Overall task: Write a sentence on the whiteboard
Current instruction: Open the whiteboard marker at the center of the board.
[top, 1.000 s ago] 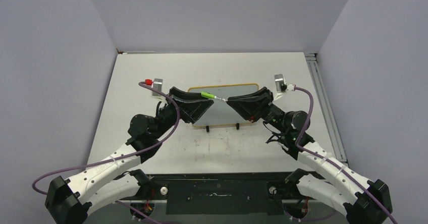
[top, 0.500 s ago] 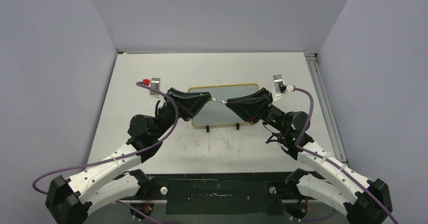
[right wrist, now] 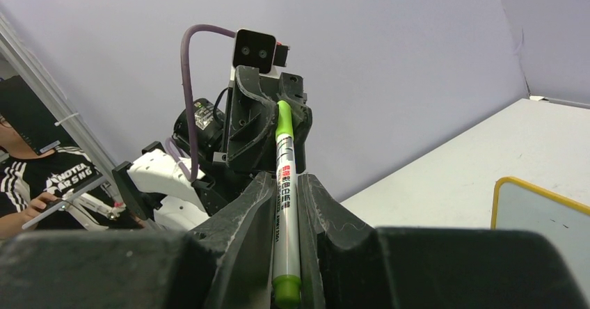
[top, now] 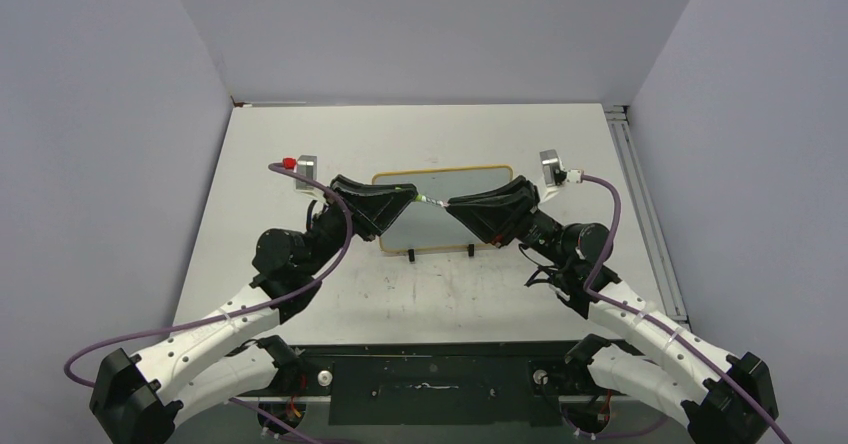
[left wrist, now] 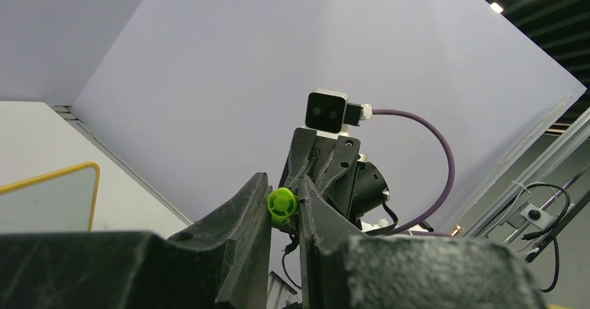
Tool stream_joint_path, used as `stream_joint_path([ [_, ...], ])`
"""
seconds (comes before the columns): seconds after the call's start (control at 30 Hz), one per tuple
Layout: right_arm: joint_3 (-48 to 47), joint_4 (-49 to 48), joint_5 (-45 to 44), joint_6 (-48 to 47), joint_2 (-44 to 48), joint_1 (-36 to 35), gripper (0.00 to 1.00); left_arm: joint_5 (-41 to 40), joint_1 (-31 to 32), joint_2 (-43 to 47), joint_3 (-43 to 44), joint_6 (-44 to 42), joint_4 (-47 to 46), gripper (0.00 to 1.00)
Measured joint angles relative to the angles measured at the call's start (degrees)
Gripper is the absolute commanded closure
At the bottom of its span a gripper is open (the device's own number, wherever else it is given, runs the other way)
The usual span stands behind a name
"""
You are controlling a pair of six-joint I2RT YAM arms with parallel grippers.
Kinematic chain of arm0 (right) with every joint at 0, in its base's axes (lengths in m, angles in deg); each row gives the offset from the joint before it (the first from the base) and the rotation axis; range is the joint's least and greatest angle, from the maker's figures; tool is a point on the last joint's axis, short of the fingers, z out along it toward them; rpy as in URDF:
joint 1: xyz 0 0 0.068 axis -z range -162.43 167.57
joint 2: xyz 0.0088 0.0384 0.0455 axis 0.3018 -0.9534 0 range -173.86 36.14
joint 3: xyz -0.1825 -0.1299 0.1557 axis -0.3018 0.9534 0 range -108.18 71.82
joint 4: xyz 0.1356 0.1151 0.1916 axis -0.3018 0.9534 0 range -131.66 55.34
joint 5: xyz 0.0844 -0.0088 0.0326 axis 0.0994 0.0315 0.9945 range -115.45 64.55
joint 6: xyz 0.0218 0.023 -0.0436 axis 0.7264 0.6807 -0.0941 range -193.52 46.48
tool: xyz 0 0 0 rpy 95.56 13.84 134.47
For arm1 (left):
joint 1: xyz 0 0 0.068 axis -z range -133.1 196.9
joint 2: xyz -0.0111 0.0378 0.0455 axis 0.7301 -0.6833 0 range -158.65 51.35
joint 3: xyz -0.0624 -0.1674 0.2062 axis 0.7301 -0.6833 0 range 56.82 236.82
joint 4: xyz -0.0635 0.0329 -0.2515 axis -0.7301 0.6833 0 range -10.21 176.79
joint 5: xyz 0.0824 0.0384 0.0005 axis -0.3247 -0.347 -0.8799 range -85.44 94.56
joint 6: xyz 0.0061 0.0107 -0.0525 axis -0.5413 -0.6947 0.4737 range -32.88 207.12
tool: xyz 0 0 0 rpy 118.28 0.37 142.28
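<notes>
Scuffed white table [top: 450, 299]; whiteboard [top: 436, 228] standing mid-table.

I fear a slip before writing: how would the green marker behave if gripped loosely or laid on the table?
The marker has a round, smooth-looking barrel, so it would probably roll on the flat table. Between the right fingers it may slide lengthwise. It looks stiff and light.

- The whiteboard [top: 436, 228] was a small rectangle with rounded corners and a thin yellowish frame; its face looked pale grey from above.
- It stood mid-table [top: 300, 164], long side running left to right, with two small black feet [top: 410, 256] at its near edge.
- Whether its face carried writing could not be told.
</notes>
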Motion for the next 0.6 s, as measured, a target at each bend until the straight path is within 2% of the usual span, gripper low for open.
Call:
stream_joint_path([
  [0.6, 0.5, 0.1, 0.0, 0.1, 0.0, -0.4, 0.95, 2.9, -1.9, 0.0, -1.8, 2.6, -2.5, 1.00],
])
